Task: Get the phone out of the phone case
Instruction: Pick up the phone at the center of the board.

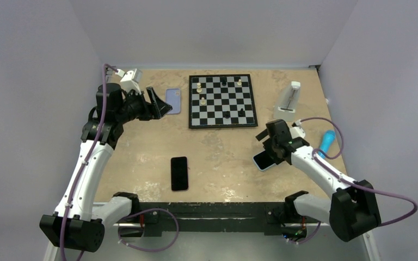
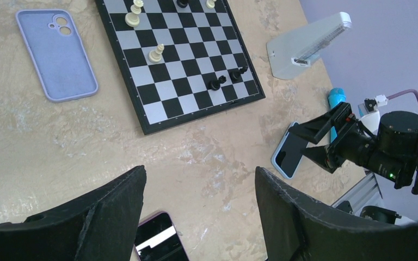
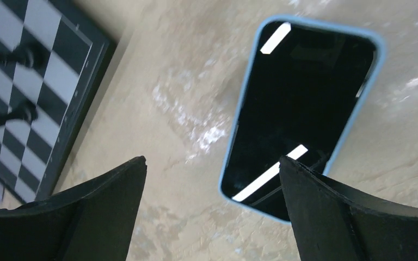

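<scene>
Nearness settles which arm we would use: the phone (image 3: 305, 109), screen up in its light-blue case (image 3: 380, 60), lies just below and slightly ahead of the right gripper (image 3: 211, 163), whose fingers are spread wide and hold nothing. In the right wrist view the phone's long axis slants away from us. Its near end sits just inside the right-hand finger and its far end lies further out on that same side, so the fingers' closing line would cross the short width at an angle rather than squarely. We judge that a small shift toward that side and a slight wrist turn are called for before any descent. The left gripper (image 1: 155, 106), also spread and empty, is well apart from the phone, beside an empty lavender case (image 1: 173, 100) and the chessboard (image 1: 223, 100). A bare black phone (image 1: 179, 173) lies between the two arms.
</scene>
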{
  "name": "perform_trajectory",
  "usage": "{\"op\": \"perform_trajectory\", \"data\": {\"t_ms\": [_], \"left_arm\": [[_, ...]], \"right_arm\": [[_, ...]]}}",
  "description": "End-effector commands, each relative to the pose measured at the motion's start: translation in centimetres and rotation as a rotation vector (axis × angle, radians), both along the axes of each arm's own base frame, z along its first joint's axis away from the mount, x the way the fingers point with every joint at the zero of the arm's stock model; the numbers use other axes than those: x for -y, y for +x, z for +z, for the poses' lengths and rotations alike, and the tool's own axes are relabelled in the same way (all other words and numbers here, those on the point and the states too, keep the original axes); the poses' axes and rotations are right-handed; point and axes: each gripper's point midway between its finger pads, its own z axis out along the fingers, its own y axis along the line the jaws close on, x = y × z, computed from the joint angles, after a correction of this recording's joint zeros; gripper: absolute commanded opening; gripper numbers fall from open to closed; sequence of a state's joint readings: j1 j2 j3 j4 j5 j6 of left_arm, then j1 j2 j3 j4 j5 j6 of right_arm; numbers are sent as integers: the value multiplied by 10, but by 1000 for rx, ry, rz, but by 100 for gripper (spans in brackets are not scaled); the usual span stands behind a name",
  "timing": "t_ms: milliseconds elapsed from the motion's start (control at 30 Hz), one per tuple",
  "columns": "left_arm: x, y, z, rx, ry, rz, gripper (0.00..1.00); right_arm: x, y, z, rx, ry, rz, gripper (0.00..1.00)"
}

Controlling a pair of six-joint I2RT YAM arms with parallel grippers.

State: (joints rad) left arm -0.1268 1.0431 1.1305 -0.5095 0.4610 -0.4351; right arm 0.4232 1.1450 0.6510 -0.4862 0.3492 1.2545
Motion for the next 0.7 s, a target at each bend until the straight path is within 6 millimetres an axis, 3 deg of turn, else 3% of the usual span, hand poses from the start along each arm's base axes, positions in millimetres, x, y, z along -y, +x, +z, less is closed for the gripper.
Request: {"op": "perform_trajectory", "data": {"t_ms": [0,133,533,667], "left_arm": [[2,4,8,36,-12,-6,76],[4,5,6,26,-16,-12,76],[5,5,3,19,-20,-15,76],[5,6,2,14,-20,-14,76]], "right_arm": [[37,4,-1,-41,-27,-86,96],[51,3,-12,-69,-4,-92,98],[50,0,-39,-181,9,-86,98],[50,-3,-40,-203,6,-82,98]]}}
